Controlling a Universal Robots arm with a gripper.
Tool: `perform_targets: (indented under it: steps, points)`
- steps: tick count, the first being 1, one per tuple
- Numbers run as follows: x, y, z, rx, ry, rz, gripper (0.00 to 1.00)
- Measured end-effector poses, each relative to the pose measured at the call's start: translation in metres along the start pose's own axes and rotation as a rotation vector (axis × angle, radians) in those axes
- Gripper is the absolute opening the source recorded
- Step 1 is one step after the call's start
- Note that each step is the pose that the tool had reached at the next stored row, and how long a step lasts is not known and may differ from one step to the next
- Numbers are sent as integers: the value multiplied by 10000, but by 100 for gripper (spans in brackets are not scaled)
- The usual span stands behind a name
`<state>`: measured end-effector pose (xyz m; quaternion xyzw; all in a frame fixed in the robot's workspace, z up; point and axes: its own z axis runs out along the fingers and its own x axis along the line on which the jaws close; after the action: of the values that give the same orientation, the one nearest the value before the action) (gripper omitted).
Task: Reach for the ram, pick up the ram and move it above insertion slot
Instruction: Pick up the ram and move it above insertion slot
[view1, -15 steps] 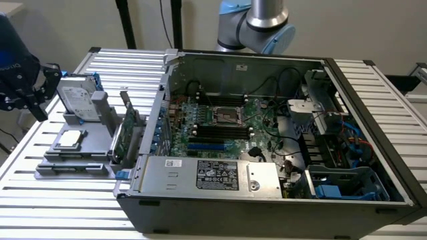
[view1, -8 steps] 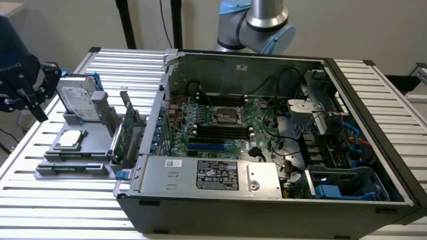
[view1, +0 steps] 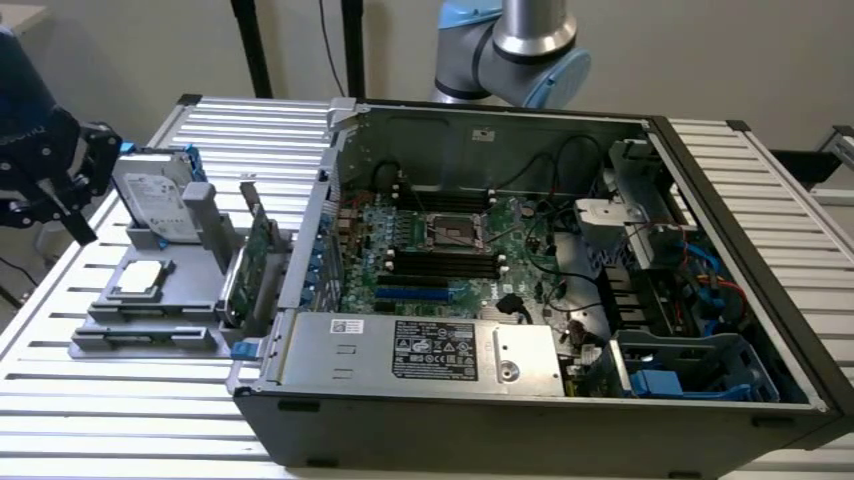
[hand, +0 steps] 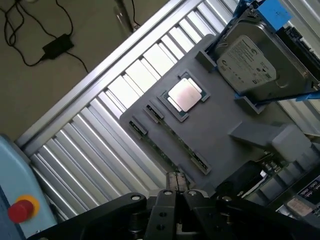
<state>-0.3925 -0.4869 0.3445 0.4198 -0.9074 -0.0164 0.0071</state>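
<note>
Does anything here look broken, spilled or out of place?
Nothing stands out. The hard drive, processor chip and green card sit neatly in the gray holder; the computer case lies open with nothing spilled.

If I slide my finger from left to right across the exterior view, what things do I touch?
gripper → hard drive → green card → motherboard → blue plastic part

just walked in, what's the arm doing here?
The gripper hovers high over the grey tray that stands beside the open PC case. It is still clear of the ram, which sits in its holder on the tray and is not lifted yet. A processor chip and a hard drive sit on the same tray.
</note>
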Motion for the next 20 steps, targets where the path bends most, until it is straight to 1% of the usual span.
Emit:
perform_targets:
  steps: [5, 20]
  points:
    - [0, -1, 12, 25, 12, -905, 11]
    - [0, -2, 56, 134, 17, -3642, 11]
